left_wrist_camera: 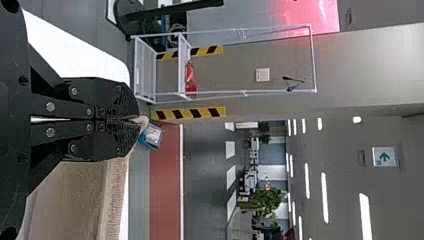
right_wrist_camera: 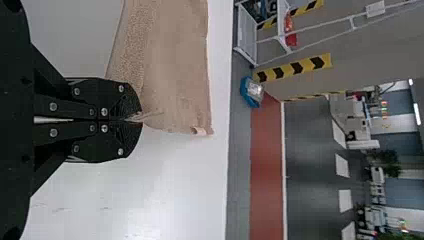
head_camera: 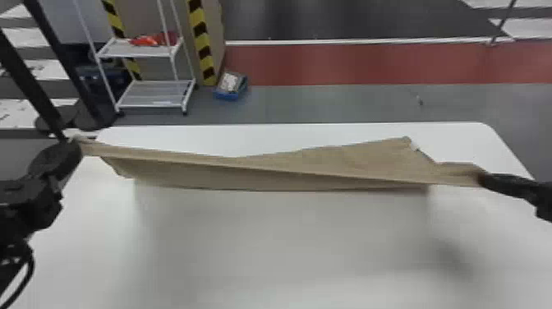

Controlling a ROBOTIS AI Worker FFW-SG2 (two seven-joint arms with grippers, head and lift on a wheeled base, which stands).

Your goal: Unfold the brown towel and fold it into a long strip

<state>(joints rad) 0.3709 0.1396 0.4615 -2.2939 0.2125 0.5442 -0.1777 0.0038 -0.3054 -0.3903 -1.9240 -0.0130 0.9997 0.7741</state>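
Passage over near tabletop [head_camera: 279,246]; brown towel [head_camera: 279,178] bars the way beyond

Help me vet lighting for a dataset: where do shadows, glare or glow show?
Head view: soft gray shadow on the table below the towel, paler sheen at the bottom; left wrist view: red glow by the cart, bright ceiling lights; right wrist view: table grayer on one side of the towel than the other.

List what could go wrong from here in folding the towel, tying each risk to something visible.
The left tool pinches only a small bit of the towel, so a hard pull might slip it free.

The towel's far side is uneven, reaching out farther near the right tool, so the strip could come out crooked.

The towel is stretched between both tools; lowering one first may skew it.
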